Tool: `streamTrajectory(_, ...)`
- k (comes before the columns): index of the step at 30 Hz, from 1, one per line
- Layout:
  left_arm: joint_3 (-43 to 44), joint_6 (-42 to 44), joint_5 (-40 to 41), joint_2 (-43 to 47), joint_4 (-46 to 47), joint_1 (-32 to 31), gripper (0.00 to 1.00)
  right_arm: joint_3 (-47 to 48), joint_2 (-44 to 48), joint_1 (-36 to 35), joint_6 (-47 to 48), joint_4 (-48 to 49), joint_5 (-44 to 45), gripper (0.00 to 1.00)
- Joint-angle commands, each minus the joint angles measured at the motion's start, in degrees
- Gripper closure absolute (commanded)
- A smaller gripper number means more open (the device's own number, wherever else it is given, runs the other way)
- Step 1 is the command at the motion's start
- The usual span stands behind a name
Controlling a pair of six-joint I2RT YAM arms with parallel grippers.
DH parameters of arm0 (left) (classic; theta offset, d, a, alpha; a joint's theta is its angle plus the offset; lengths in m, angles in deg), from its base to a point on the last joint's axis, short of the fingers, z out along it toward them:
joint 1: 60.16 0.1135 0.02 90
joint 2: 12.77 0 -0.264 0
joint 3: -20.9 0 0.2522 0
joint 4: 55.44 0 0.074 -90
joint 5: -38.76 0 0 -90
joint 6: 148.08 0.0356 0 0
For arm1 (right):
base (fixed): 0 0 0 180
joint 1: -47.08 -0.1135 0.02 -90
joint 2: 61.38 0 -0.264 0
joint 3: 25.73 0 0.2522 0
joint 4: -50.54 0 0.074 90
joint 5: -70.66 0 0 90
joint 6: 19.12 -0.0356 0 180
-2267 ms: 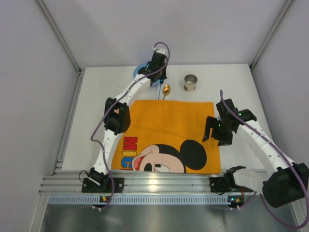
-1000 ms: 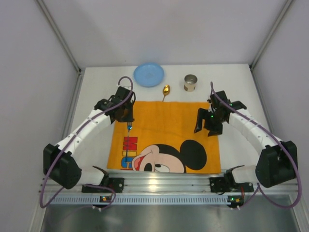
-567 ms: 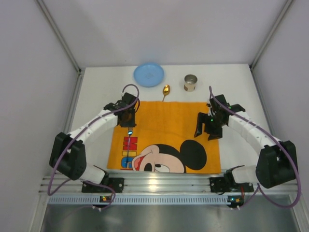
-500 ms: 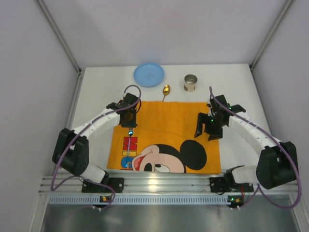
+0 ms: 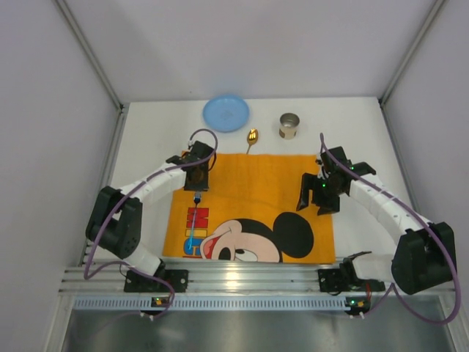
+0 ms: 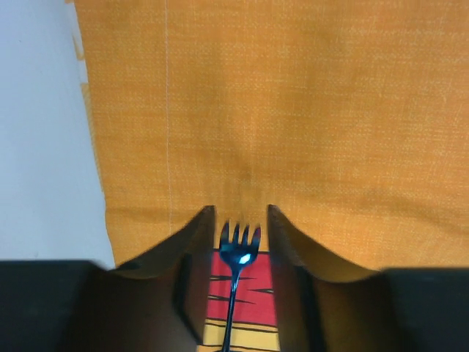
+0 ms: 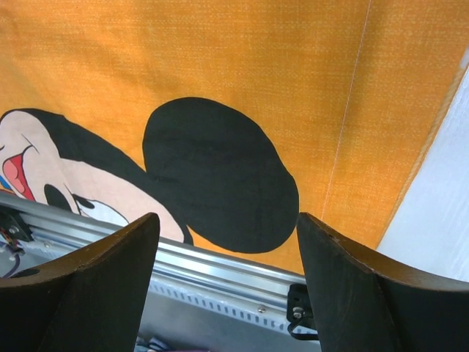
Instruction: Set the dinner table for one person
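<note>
A dark fork point(image 5: 193, 220) lies on the left part of the orange cartoon-mouse placemat point(image 5: 256, 183), tines toward the far side. My left gripper point(image 5: 196, 183) stands over its tines. In the left wrist view the fork point(image 6: 239, 246) sits between the slightly open fingers of the left gripper point(image 6: 239, 217), with a thin gap on each side. My right gripper point(image 5: 311, 199) hovers open and empty over the mat's right part, wide apart in the right wrist view point(image 7: 227, 242). The white dinner table point(image 5: 146, 147) lies under it all.
A blue plate point(image 5: 226, 114), a gold spoon point(image 5: 251, 137) and a metal cup point(image 5: 289, 125) sit on the table beyond the mat's far edge. An aluminium rail point(image 5: 220, 279) runs along the near edge. Grey walls close in both sides.
My left arm carried the fork from beside the plate to the mat's left part and lowered it flat; the fork now shows full length. My right gripper stayed over the mat's right part and barely shifted.
</note>
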Motion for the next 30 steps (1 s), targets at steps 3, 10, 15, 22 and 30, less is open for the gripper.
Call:
streamTrajectory(3,4.95,1.97,2.66,0.15,1.8,0.68,0.25,2.63,-0.66,0.29,-0.14,-0.06,0.93,0.24)
streamTrajectory(10,13.73,4.6,2.67,1.38,1.52,1.12,0.02,2.99,-0.31,0.21,-1.81,0.29,1.63,0.24)
streamTrajectory(15,23.2,10.06,-11.21,-6.06,8.73,0.94,0.03,0.0,3.9,0.29,-3.57,0.21,1.63,0.24)
streamTrajectory(22,41.23,7.95,-17.36,-23.83,10.32,0.24,0.06,-5.71,13.57,0.29,-6.82,-2.86,0.66,0.24)
streamTrajectory(30,55.24,4.08,-16.32,-30.98,8.03,-1.43,0.07,6.56,9.91,0.21,-4.63,-1.65,-2.22,0.21)
